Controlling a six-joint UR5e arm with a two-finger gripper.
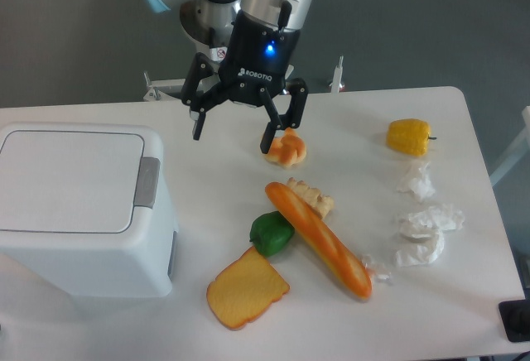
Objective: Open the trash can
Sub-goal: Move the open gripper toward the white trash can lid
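Note:
The trash can [79, 212] is a large white boxy bin at the left of the table. Its flat lid [66, 180] is down and closed. A grey push-button tab [147, 183] sits at the lid's right edge. My gripper [233, 137] hangs above the table to the right of the bin, beyond its far right corner. Its two black fingers are spread wide and hold nothing. The right finger [269, 133] is high above the table, well clear of a croissant.
Toy food lies right of the bin: a croissant [286, 149], a baguette [319, 238], a bread piece [310, 198], a green pepper [271, 233], a toast slice [247, 289] and a yellow pepper [408, 137]. Crumpled white paper [422, 224] lies at the right.

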